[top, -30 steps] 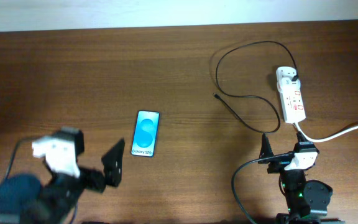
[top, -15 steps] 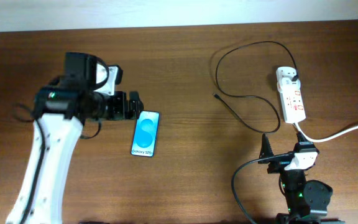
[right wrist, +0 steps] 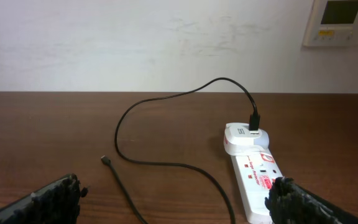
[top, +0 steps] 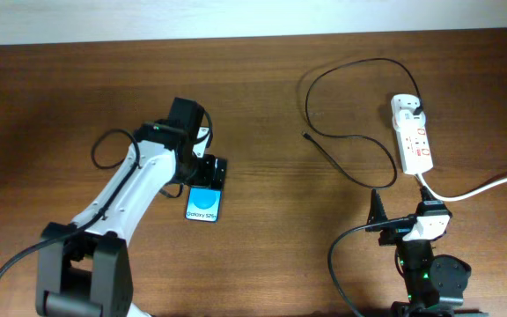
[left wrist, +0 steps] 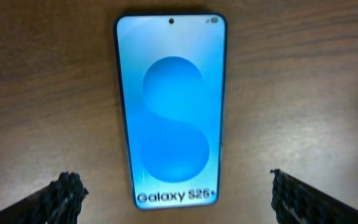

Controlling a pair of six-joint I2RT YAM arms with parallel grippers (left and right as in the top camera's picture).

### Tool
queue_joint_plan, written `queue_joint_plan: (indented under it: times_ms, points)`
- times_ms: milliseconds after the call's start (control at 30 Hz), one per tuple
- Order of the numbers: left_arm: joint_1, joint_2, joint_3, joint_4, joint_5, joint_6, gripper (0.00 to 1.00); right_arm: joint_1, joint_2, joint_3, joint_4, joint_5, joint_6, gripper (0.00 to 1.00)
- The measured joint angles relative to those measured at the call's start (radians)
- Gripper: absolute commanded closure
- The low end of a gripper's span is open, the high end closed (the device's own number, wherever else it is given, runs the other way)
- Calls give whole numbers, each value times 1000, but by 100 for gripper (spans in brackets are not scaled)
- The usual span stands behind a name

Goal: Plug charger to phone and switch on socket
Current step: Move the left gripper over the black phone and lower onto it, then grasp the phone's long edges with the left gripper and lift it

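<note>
Currently left jaws wide over phone (left wrist: 171,112) (screen up) — right jaws wide too; charger (right wrist: 221,79) plugged into socket (right wrist: 253,168).

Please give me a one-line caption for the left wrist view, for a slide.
Left tool, open, above the phone lying screen-up on the table.

Soft, even indoor light over the brown table (top: 262,97), shadows faint, overhead view sharp though seemingly dimmer toward its left edge, phone (left wrist: 171,112) screen glowing bright and slightly soft up close, wood grain around it blurred, far wall (right wrist: 135,43) pale and flatly lit.
</note>
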Motion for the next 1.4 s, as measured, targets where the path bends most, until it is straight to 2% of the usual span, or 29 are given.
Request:
queue_joint_plan:
  times_ms: [133,267,833,1000,1167,1400]
  points:
    - [-3,2,-129,162,-12,-53,1,0,0,0,0,0,0,2]
    - [-3,2,-210,235,-19,-71,1,0,0,0,0,0,0,2]
    - [-8,2,-290,317,-24,-79,1,0,0,0,0,0,0,2]
    - [-104,2,-295,320,-71,-77,1,0,0,0,0,0,0,2]
    - [-110,2,-296,321,-106,-78,1,0,0,0,0,0,-1,2]
    - [-110,2,-296,382,-106,-180,1,0,0,0,0,0,0,2]
